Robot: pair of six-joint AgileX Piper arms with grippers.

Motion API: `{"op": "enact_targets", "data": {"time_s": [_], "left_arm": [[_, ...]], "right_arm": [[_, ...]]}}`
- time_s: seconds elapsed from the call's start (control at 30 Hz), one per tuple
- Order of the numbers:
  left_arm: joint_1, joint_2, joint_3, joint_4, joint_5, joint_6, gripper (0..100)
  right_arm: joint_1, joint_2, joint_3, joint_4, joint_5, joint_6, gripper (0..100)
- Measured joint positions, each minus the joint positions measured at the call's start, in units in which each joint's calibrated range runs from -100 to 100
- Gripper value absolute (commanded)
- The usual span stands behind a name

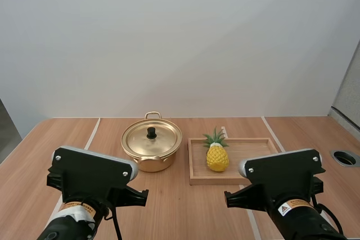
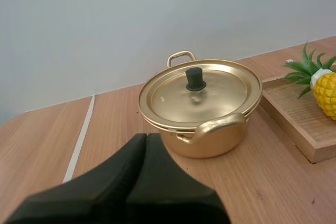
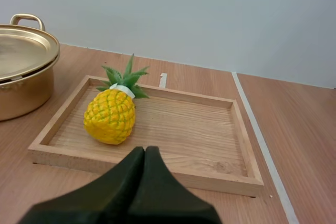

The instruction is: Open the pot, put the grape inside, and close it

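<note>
My left gripper (image 2: pixel 146 137) and right gripper (image 3: pixel 145 150) were pressed together, empty. The fat pineapple (image 1: pixel 217 157), three o'clock from the pot (image 1: pixel 151 151), might slip.

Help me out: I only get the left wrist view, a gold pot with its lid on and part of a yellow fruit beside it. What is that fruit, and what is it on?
Observer: A whole pineapple, lying in a wooden tray at the end nearest the pot.
Operator: Is the other arm touching it?
Observer: No. The right gripper, shut on nothing, hovers short of the tray's near rim.
Operator: Anything else around?
Observer: A round opening set in the table, off to the tray's right.
</note>
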Motion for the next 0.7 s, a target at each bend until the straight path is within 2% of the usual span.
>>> {"op": "enact_targets", "data": {"time_s": [0.2, 0.4, 0.7], "left_arm": [[0.0, 0.0, 0.0, 0.0, 0.0, 0.0, 0], [0.0, 0.0, 0.0, 0.0, 0.0, 0.0, 0], [0.0, 0.0, 0.0, 0.0, 0.0, 0.0, 0]], "right_arm": [[1.1, 0.0, 0.0, -1.2, 0.0, 0.0, 0], [1.6, 0.0, 0.0, 2.4, 0.0, 0.0, 0], [1.6, 0.0, 0.0, 2.7, 0.0, 0.0, 0]]}}
